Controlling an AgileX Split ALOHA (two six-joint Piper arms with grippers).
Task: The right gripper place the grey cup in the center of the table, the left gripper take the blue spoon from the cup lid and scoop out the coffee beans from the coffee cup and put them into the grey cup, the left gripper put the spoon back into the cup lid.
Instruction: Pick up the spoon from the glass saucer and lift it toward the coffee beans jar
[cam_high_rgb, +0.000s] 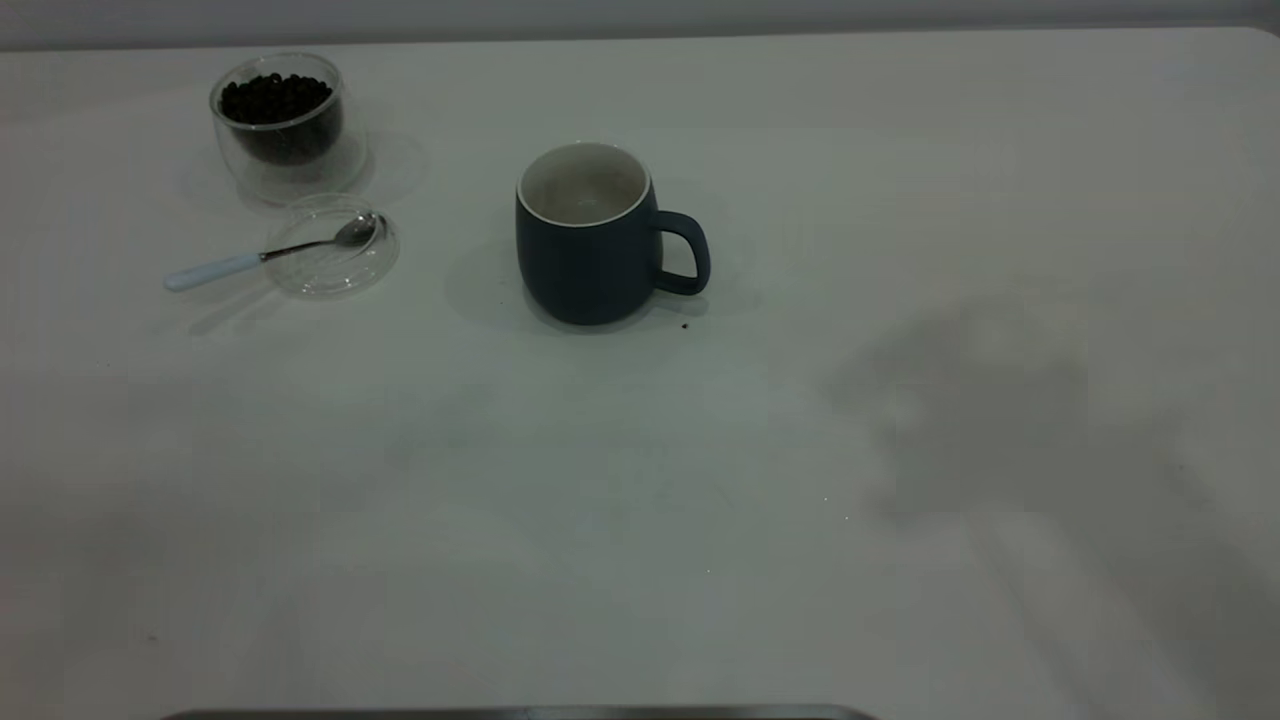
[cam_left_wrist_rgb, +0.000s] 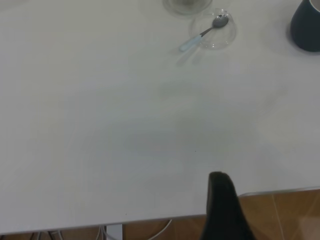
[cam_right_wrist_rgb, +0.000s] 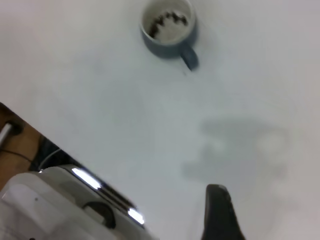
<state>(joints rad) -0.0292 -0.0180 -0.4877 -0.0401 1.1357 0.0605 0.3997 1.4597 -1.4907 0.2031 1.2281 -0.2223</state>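
Note:
The grey cup (cam_high_rgb: 590, 240) stands upright near the middle of the table (cam_high_rgb: 640, 480), its handle pointing right. The right wrist view shows a few coffee beans (cam_right_wrist_rgb: 167, 20) in its bottom. The coffee cup (cam_high_rgb: 280, 125) stands at the far left, filled with coffee beans (cam_high_rgb: 275, 100). The cup lid (cam_high_rgb: 335, 250) lies just in front of it, and the blue spoon (cam_high_rgb: 260, 257) rests in it with the handle sticking out left. The left gripper (cam_left_wrist_rgb: 220, 182) hovers at the table's near edge, far from the spoon (cam_left_wrist_rgb: 202, 34). The right gripper (cam_right_wrist_rgb: 216, 192) hovers above the table, far from the cup (cam_right_wrist_rgb: 167, 30). Neither gripper shows in the exterior view.
A tiny dark crumb (cam_high_rgb: 684, 325) lies on the table by the grey cup's handle. A metal strip (cam_high_rgb: 520, 713) runs along the table's near edge. A white device (cam_right_wrist_rgb: 50, 205) and brown floor (cam_left_wrist_rgb: 285, 215) lie beyond the table's edges.

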